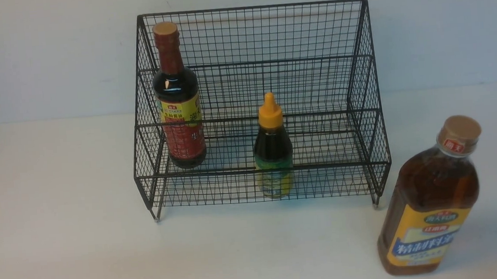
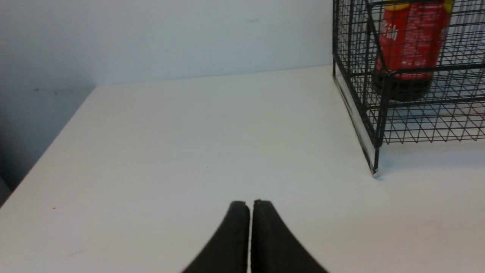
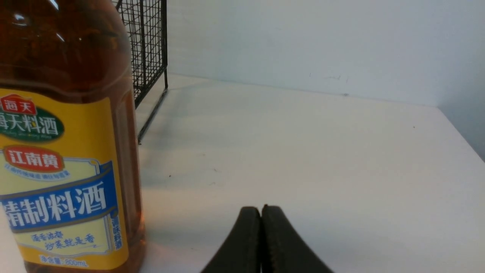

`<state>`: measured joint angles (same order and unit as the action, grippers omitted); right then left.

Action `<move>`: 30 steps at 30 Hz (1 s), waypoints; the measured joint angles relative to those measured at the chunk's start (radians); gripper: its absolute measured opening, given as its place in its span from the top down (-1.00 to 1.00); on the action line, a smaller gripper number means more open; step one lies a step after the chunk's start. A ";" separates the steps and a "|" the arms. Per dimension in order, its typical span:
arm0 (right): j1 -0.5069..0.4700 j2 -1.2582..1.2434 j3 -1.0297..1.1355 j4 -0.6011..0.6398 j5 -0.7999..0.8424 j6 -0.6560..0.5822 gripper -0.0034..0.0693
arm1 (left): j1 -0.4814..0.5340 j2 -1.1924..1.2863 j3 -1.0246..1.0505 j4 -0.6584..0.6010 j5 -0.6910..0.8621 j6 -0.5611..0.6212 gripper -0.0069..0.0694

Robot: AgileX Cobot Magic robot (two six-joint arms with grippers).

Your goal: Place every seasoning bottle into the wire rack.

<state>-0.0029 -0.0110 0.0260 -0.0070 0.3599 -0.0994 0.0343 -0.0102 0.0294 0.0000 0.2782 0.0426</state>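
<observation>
two bottles stand in the wire rack [image 1: 315,91] at upper centre: tall dark bottle [image 1: 178,100] left, small squeeze bottle [image 1: 273,151] centre. large amber bottle [image 1: 432,201] stands lower right on the white table [image 1: 61,214]. left gripper [image 2: 250,206] and right gripper [image 3: 261,212] are pressed together, empty.

1. Large amber bottle [image 3: 64,151], left of the right wrist frame: its yellow-blue label reads "海天" on a red patch, "海天料酒" on a green oval, "江南黄" on red, "精制料酒" on the blue band, "800mL" at the bottom.
2. Tall dark bottle [image 1: 179,100], upper left of the front frame: label print too blurred to read.
</observation>
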 joint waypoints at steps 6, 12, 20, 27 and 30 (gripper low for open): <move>0.000 0.000 0.000 0.000 0.000 0.000 0.95 | 0.007 0.000 0.000 0.000 0.017 0.000 0.83; 0.000 0.000 0.000 0.000 0.000 0.000 0.95 | -0.025 0.000 0.000 0.000 0.089 0.000 0.83; 0.000 0.000 0.000 0.000 0.000 0.000 0.95 | -0.055 0.000 0.000 0.000 0.092 0.000 0.83; 0.000 0.000 0.000 0.000 0.000 0.000 0.95 | -0.055 0.000 0.000 0.000 0.092 0.000 0.83; 0.000 0.000 0.000 0.000 0.000 0.000 0.95 | -0.055 0.000 0.000 0.000 0.092 0.000 0.83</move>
<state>-0.0029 -0.0110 0.0260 -0.0070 0.3599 -0.0994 -0.0206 -0.0102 0.0294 0.0000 0.3699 0.0426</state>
